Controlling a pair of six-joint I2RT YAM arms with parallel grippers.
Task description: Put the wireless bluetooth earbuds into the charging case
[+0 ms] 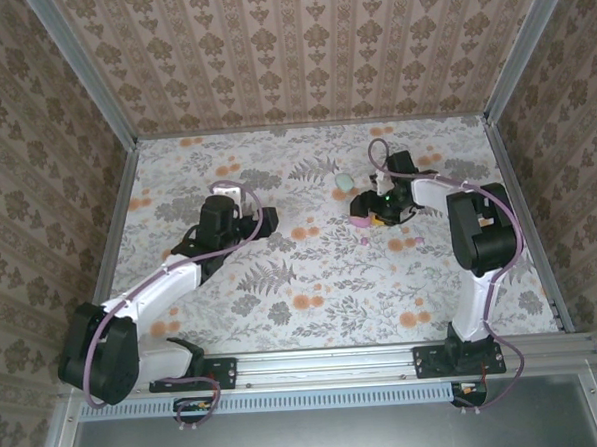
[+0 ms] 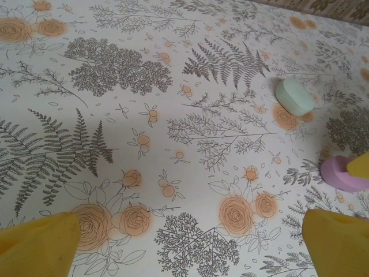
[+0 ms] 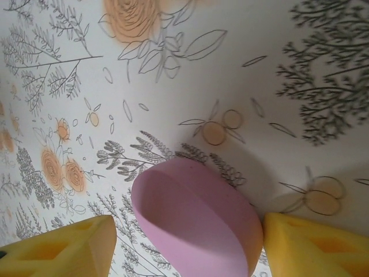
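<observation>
my right gripper (image 3: 187, 249) is spread astride the pink case (image 3: 196, 216), pads not yet pinching, right of centre toward the table's (image 1: 283, 309) far edge. the earbud (image 1: 365, 241) lies just nearer my edge. i should close squarely and gently so the case won't skid. my left gripper (image 2: 189, 245) hangs wide, holding nothing.

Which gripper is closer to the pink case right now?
Right. The right gripper straddles the pink case with open jaws; the left gripper sits well off to its left.
</observation>
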